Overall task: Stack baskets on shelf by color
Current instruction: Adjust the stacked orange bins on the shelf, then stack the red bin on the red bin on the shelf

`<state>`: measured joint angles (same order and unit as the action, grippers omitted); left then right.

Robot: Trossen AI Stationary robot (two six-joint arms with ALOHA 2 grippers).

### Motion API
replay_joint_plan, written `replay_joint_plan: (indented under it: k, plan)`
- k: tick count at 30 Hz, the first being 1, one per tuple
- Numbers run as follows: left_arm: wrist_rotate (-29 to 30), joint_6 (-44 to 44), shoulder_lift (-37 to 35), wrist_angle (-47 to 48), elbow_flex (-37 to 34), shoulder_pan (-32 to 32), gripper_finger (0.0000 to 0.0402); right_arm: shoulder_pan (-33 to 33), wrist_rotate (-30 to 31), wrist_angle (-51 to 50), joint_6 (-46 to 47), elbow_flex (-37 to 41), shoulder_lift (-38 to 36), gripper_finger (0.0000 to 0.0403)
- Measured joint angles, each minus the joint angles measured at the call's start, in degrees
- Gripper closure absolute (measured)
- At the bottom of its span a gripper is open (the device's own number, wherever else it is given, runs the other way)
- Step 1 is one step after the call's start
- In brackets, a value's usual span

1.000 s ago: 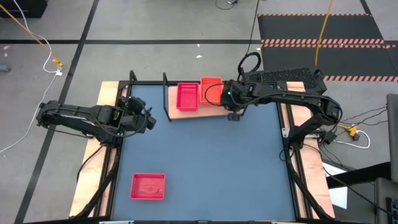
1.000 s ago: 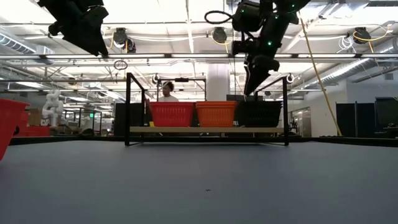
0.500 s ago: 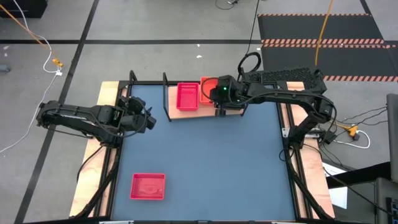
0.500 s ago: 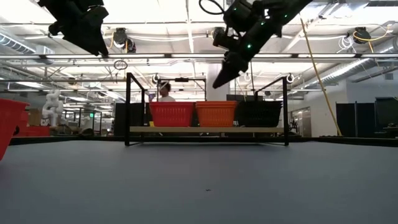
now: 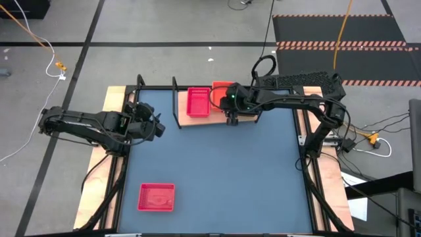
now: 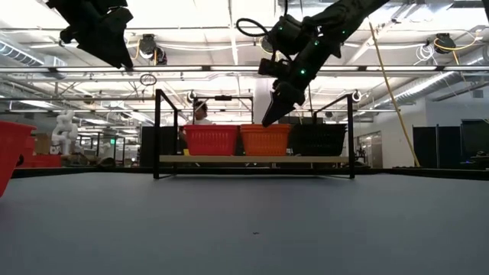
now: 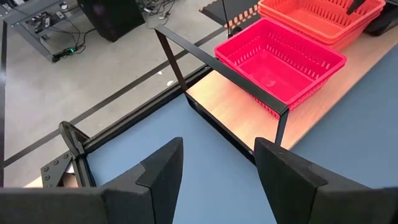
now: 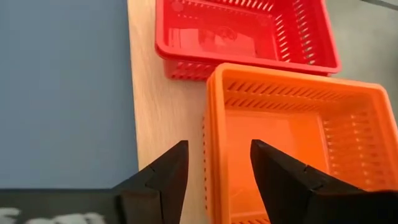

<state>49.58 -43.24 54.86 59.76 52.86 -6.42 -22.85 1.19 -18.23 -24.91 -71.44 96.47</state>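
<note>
The wooden shelf [image 5: 209, 121] stands at the table's far edge and carries a pinkish-red basket [image 5: 198, 102], an orange basket [image 8: 292, 143] and a black basket [image 6: 317, 140] side by side. My right gripper [image 8: 217, 167] hangs open just above the middle of the orange basket's near rim, one finger over its inside and one over the bare wood [image 8: 165, 124], touching nothing. In the low view the right gripper [image 6: 268, 119] is tilted, with its tips close above the orange rim. My left gripper [image 7: 217, 165] waits open, raised over the table's left side. Another pinkish-red basket [image 5: 156, 197] rests flat on the table near its near left corner.
The shelf's black wire frame [image 7: 217, 68] rises around the board and stands between my left gripper and the baskets. In the left wrist view the orange basket [image 7: 323, 18] shows two rims, one nested in the other. Open blue-grey tabletop [image 5: 230, 178] lies in front of the shelf.
My right gripper has moved from above the black basket toward the table's left along the shelf, tipping a little further from straight down. It then came down close over the orange basket. Nothing else has moved.
</note>
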Motion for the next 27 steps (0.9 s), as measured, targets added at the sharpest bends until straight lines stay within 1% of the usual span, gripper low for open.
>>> replay_joint_plan:
  k: [2, 4, 11, 15, 18, 27]
  plan:
    - [0.00, 0.00, 0.01, 0.01, 0.00, 0.00, 0.0202, 0.00, -0.75, -0.40, 0.06, 0.00, 0.02, 0.0241]
    - [0.00, 0.00, 0.00, 0.01, 0.00, 0.00, 0.0202, 0.00, -2.86, -0.98, 0.10, 0.00, 0.02, 0.0247]
    - [0.00, -0.02, 0.01, 0.01, 0.00, 0.00, 0.0202, 0.04, -3.15, -2.52, 0.16, -0.02, -0.03, 0.0267]
    - [0.02, -0.02, -0.01, 0.03, 0.00, 0.00, 0.0202, 0.04, -7.16, -4.26, 0.16, -0.02, -0.62, 0.0273]
    - [0.02, 0.18, 0.00, 0.03, 0.00, 0.00, 0.0202, 0.12, -8.97, -4.80, 0.20, -0.02, -0.99, 0.0275]
    - [0.03, 0.25, -0.01, 0.03, 0.00, 0.00, 0.0202, 1.18, -8.68, -3.35, 2.24, -0.04, -2.56, 0.0275]
